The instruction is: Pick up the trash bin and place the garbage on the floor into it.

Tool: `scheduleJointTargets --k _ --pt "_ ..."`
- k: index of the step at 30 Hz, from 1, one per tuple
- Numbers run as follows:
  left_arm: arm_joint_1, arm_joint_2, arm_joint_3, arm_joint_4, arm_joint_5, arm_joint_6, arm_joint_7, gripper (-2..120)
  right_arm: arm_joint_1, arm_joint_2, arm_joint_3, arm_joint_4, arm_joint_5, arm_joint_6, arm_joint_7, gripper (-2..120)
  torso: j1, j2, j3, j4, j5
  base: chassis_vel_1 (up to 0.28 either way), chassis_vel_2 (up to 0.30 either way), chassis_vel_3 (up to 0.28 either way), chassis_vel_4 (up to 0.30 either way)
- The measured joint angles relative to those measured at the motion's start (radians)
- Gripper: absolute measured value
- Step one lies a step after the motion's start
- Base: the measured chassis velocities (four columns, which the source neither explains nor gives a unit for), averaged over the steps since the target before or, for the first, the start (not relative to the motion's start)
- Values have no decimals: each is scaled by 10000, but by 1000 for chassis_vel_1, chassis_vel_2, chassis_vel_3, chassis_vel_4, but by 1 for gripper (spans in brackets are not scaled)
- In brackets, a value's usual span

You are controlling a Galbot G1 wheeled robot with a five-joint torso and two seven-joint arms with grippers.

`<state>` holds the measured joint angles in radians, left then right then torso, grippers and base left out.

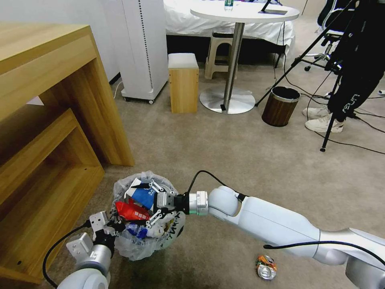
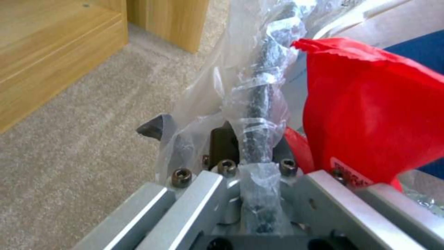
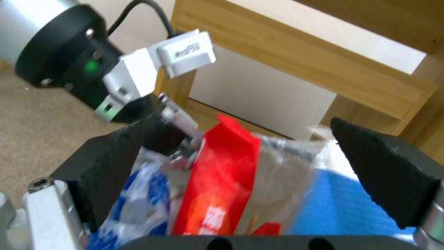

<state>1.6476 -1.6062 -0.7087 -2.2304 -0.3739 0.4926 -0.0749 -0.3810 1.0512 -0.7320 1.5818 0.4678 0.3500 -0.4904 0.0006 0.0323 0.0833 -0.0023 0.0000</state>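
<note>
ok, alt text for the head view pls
Right gripper, fingers open, hangs over the small black bag-lined trash bin, full of red and blue litter; left gripper clamps its rim. A crushed can lies on the beige carpet.

The trash bin's black body is hidden under its bag and litter.

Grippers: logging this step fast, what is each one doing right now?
Left gripper: shut on the trash bin rim.
Right gripper: open over the bin, fingers spread above the red wrapper.
</note>
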Motion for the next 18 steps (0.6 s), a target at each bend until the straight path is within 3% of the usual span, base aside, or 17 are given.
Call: scheduleJointTargets --k 7,18 --pt "49 -4 -47 12 26 0 0 0 -324 -15 489 276 168 -150 372 100 0 0 0 0 1 0 0 0 0" --pt "144 54 -203 -137 15 -5 0 0 -807 -131 2129 1349 1473 -877 2240 100 0 0 0 1 0 0 0 0 0"
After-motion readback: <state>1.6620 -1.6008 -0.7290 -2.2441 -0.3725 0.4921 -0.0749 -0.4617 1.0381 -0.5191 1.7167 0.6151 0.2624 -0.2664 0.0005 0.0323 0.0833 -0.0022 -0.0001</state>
